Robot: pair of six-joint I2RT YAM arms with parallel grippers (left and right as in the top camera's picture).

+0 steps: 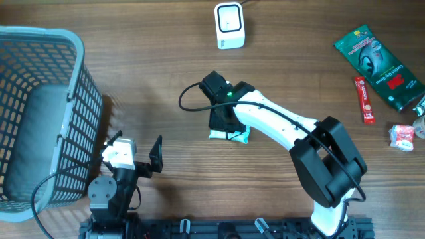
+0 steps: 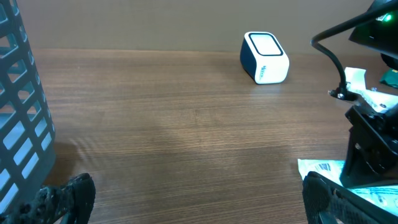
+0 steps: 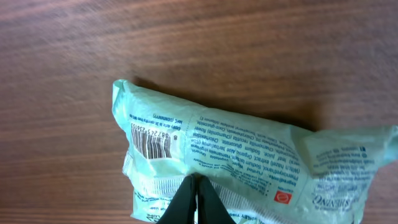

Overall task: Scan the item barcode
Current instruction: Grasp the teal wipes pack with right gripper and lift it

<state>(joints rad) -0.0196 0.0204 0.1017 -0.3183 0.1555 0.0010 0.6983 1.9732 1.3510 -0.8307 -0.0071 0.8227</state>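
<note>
The right wrist view best shows the printed face of the pale green plastic packet (image 3: 249, 155). Its black barcode (image 3: 151, 142) sits just up and to the left of the right end effector (image 3: 196, 186), whose two dark fingers are pressed together and pinch the film at the packet's white crimped seam. From overhead that end effector hides most of the packet, and only a pale strip shows beneath it on the brown wooden tabletop (image 1: 153, 66). The left wrist view catches one corner of the packet low on the right, next to the black body of the right arm. It also shows the side of the small white, dark-fronted scanner box (image 2: 264, 57), which stands beyond the right end effector, well apart from it. The left end effector (image 1: 135, 147) has its fingers spread wide with nothing between them. It is near the grey plastic lattice basket (image 1: 80, 113) on its left. Only the overhead view fully takes in the items far to the right of the right end effector: one dark green foil pouch (image 1: 378, 66), one red stick-shaped wrapper (image 1: 363, 99) and one small pink-and-white wrapped piece (image 1: 402, 137). In all there are one scanner, one basket and one pale packet.
</note>
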